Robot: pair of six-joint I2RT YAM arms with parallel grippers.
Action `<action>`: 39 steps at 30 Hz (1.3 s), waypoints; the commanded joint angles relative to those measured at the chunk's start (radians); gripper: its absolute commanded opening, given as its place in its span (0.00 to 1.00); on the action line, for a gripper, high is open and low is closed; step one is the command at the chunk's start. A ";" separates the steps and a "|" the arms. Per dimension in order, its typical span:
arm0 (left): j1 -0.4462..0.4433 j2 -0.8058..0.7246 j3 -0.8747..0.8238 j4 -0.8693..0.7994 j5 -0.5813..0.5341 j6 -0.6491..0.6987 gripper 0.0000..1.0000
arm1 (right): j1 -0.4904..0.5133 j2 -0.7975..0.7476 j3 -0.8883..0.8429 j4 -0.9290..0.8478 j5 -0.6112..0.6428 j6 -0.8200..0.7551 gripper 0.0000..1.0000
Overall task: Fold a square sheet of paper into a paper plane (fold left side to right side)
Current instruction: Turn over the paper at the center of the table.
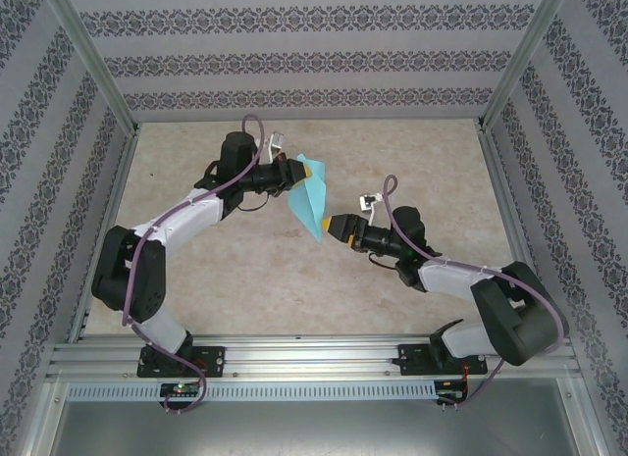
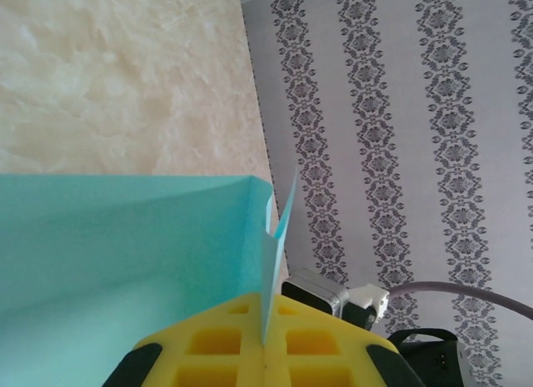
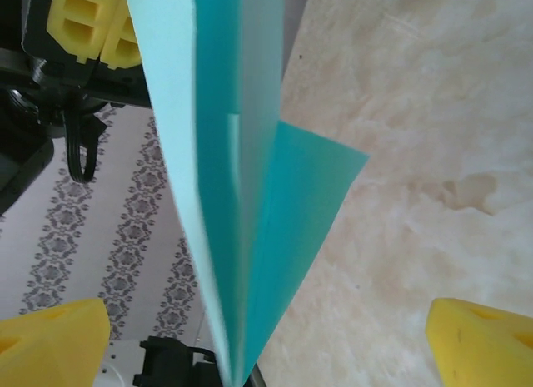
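The teal-blue paper plane (image 1: 310,197) hangs folded above the table's middle, its pointed end aimed down toward the right arm. My left gripper (image 1: 292,174) is shut on the plane's upper edge. In the left wrist view the paper (image 2: 125,262) stands pinched in the seam between the yellow pads (image 2: 212,345) of that gripper (image 2: 266,320). My right gripper (image 1: 331,228) is open at the plane's lower tip. In the right wrist view the folded layers (image 3: 241,195) pass midway between the wide-apart yellow fingertips (image 3: 58,337) of this gripper (image 3: 266,345), touching neither.
The beige table (image 1: 412,162) lies below, enclosed by patterned walls (image 1: 294,59) and aluminium frame posts (image 1: 93,54). A rail (image 1: 314,356) runs along the near edge by the arm bases. A faint stain (image 3: 470,191) marks the tabletop.
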 commanded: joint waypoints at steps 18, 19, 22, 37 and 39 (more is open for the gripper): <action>-0.024 -0.055 -0.025 0.198 0.083 -0.154 0.07 | 0.066 0.133 0.156 0.373 -0.056 0.240 0.84; -0.024 -0.057 -0.028 0.197 0.082 -0.153 0.07 | 0.061 0.129 0.155 0.368 -0.056 0.241 0.81; -0.025 -0.059 -0.035 0.183 0.079 -0.142 0.07 | 0.047 0.113 0.145 0.339 -0.056 0.235 0.76; -0.024 -0.051 -0.051 0.121 0.096 -0.083 0.08 | 0.026 0.092 0.150 0.209 -0.060 0.215 0.49; -0.024 -0.048 -0.052 0.113 0.097 -0.076 0.11 | 0.027 0.087 0.153 0.174 -0.060 0.199 0.42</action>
